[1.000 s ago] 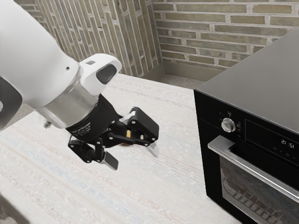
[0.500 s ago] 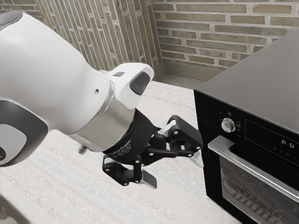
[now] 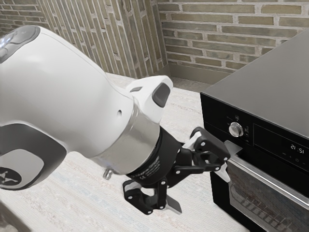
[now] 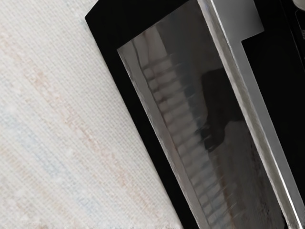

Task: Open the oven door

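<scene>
Gripper: black two-finger gripper (image 3: 199,189), at the end of a white arm (image 3: 58,92) – fingers spread wide, nothing held between them. One finger overlaps the near end of the handle in the exterior view; whether they touch, I cannot tell.
Handle: long silver metal bar (image 3: 275,182), fixed across the upper part of the door, a flat bracket at its end. It looks rigid and smooth, so a loose pinch could slide along it.
Grip point: on the bar itself, clear of the bracket, I judge – one finger to each side, closed firmly before any pull.
Oven door: black-framed panel with a dark glass window (image 3: 260,199), shut, at the front of the oven, racks visible behind the pane. Likely weighty and stiff at first; the glass should not be knocked.
Oven: black box with a grey top (image 3: 270,82), a round silver knob (image 3: 235,129) and a lit display (image 3: 298,148) above the door.
Surface: table under a pale woven cloth (image 3: 186,108), faintly streaked tan and blue.
Room: tan-grey brick wall (image 3: 217,38) with pale mortar.
</scene>
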### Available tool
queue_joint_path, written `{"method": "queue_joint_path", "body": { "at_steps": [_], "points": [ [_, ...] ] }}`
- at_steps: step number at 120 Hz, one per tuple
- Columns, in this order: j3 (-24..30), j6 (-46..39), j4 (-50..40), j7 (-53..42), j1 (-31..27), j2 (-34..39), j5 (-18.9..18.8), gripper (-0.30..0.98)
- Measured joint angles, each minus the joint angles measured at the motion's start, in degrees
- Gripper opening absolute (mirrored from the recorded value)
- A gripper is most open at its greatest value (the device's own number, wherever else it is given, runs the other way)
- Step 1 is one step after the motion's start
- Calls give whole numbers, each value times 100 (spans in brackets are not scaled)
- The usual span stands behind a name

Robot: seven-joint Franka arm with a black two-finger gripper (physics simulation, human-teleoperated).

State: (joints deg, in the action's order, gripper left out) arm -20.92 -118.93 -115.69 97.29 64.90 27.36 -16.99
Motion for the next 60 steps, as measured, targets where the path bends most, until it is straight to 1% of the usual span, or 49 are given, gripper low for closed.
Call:
{"method": "queue_joint_path", "body": {
  "at_steps": [39, 60],
  "points": [
    [7, -94, 75, 583, 33, -228, -1, 69],
    [-17, -303, 194, 822, -172, -505, 34, 69]
  ]
}}
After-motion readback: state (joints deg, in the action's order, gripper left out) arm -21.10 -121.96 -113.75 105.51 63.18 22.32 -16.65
